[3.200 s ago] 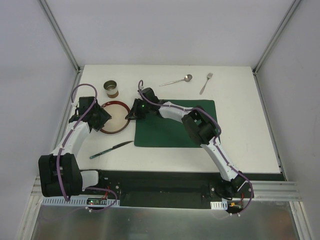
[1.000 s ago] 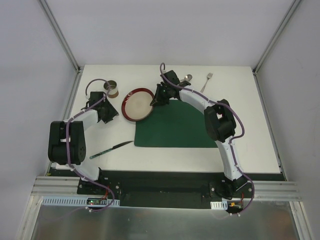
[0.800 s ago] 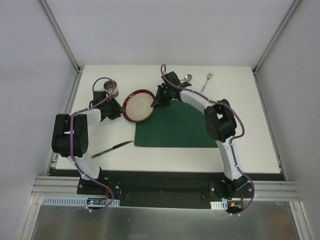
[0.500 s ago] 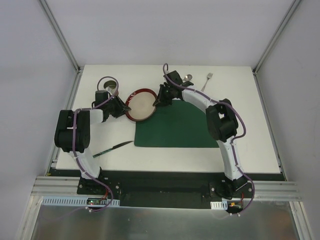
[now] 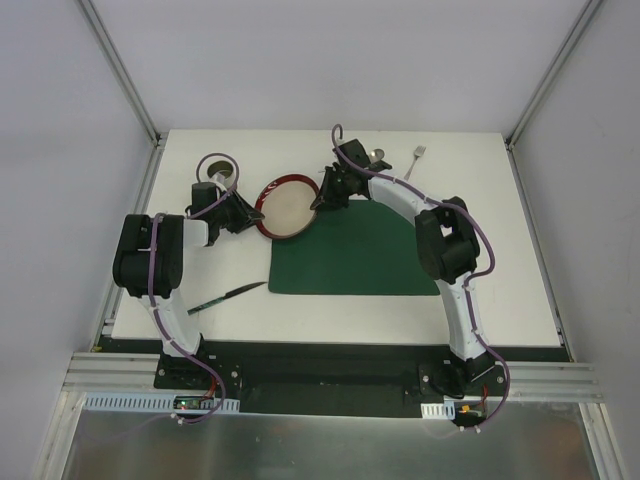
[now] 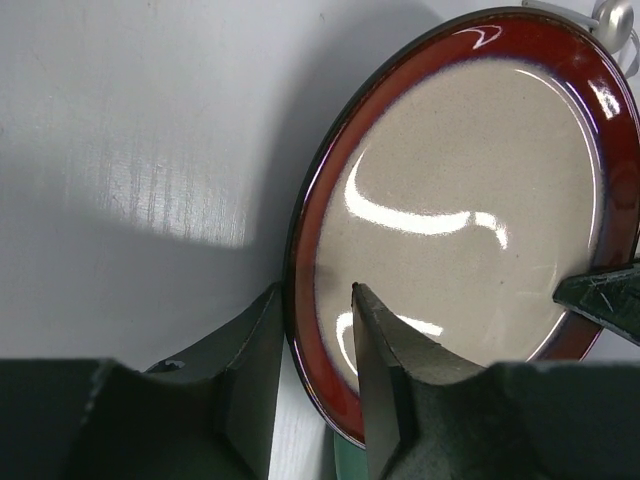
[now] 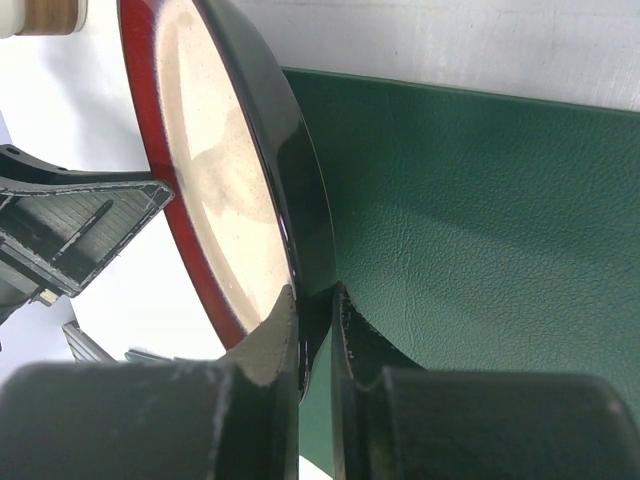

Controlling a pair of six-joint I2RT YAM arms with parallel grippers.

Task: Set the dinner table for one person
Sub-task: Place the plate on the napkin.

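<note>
Right gripper (image 7: 314,305) is pinching the stiff, glossy, probably fragile plate (image 5: 284,208) by its rim. Left gripper (image 6: 318,320), jaws narrow, is straddling the opposite rim.

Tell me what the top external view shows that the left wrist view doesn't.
Only the top external view: the knife, the fork, the cup and both whole arms. Only the left wrist view: the left gripper astride the plate's red rim, one finger outside and one over the beige centre; whether it pinches is unclear. Both: the white dinner table and the tilted plate, with the right gripper on its opposite edge.
</note>
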